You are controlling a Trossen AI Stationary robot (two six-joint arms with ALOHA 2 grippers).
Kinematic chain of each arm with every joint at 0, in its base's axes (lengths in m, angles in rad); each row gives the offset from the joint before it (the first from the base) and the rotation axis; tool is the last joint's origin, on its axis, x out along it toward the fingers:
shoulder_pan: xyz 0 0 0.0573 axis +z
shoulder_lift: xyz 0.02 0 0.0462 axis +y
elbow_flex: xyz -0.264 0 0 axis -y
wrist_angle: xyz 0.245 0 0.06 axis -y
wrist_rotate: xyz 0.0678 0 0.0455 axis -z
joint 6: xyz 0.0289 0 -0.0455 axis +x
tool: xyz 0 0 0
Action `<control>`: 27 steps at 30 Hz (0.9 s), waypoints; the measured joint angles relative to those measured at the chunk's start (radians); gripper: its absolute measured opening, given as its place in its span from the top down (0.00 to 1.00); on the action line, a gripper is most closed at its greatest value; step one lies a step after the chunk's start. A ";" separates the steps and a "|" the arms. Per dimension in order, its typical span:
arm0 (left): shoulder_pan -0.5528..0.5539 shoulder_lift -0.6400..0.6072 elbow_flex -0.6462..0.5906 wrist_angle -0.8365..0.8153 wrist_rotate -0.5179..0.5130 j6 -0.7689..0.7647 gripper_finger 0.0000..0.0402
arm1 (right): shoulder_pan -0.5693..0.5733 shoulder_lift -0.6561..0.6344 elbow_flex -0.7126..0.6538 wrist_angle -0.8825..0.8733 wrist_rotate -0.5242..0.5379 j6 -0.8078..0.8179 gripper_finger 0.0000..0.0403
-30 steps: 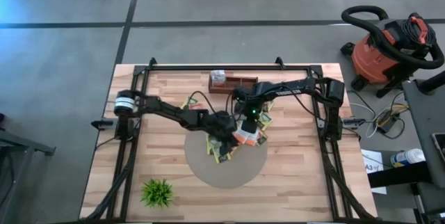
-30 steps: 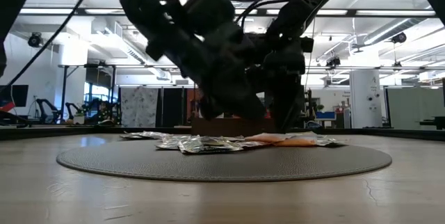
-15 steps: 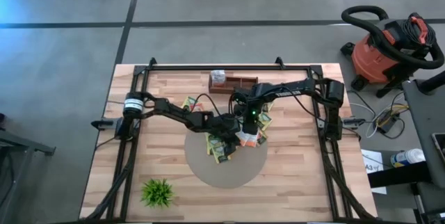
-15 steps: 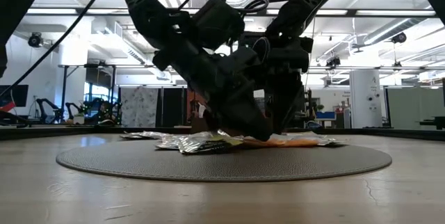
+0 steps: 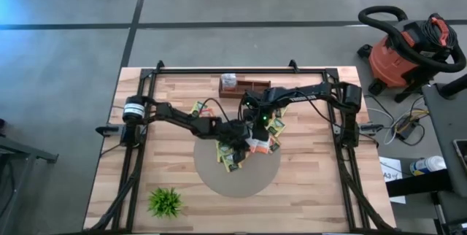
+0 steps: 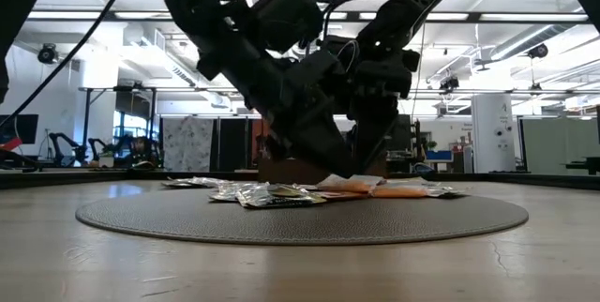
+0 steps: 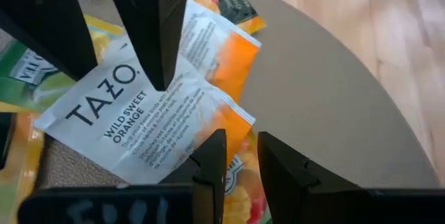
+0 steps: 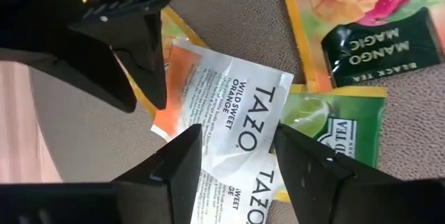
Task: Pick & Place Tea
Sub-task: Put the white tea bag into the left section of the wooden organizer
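Several tea sachets [image 5: 232, 156] lie heaped on a round grey mat [image 5: 241, 182] mid-table. One white-and-orange sachet [image 7: 132, 120] [image 8: 233, 106] lies face up on top of the heap. My left gripper [image 7: 242, 156] [image 5: 244, 144] slants down at the sachet's orange end, its fingers a narrow gap apart. My right gripper [image 8: 236, 156] [image 5: 258, 139] points steeply down over the sachet's white end. It is partly open, with one finger on each side of the printed face. My left gripper has the sachet's orange edge [image 7: 235, 128] right at its fingertips [image 7: 212, 156]. The edge is not seen inside the gap, and I cannot tell whether they touch. My right gripper has one fingertip [image 7: 160, 78] over the sachet's white face [image 7: 118, 102]. I cannot tell whether it rests on it.
Green and yellow sachets [image 8: 334, 123] and a mango one [image 8: 361, 40] lie close around. A wooden box [image 5: 246, 87] stands at the table's far edge and a small plant [image 5: 166, 201] near the front left. Black frame rails [image 5: 139, 140] run along both sides.
My left gripper dipped toward the sachets half a second ago, then came a little up again and tipped slightly. My right gripper has rolled a little about its own axis without shifting. In the low view a white sachet edge now stands slightly raised by the left fingers.
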 joint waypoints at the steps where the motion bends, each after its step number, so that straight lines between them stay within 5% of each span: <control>1: -0.003 0.000 -0.001 -0.002 -0.004 0.000 0.81 | 0.000 0.000 0.000 0.001 0.003 -0.001 0.56; 11: -0.012 0.004 -0.021 -0.006 -0.012 0.000 0.81 | 0.002 0.000 -0.006 0.015 0.105 -0.018 0.56; 27: -0.029 -0.056 -0.034 -0.058 -0.076 -0.069 0.81 | 0.008 0.000 -0.008 0.020 0.054 -0.012 0.56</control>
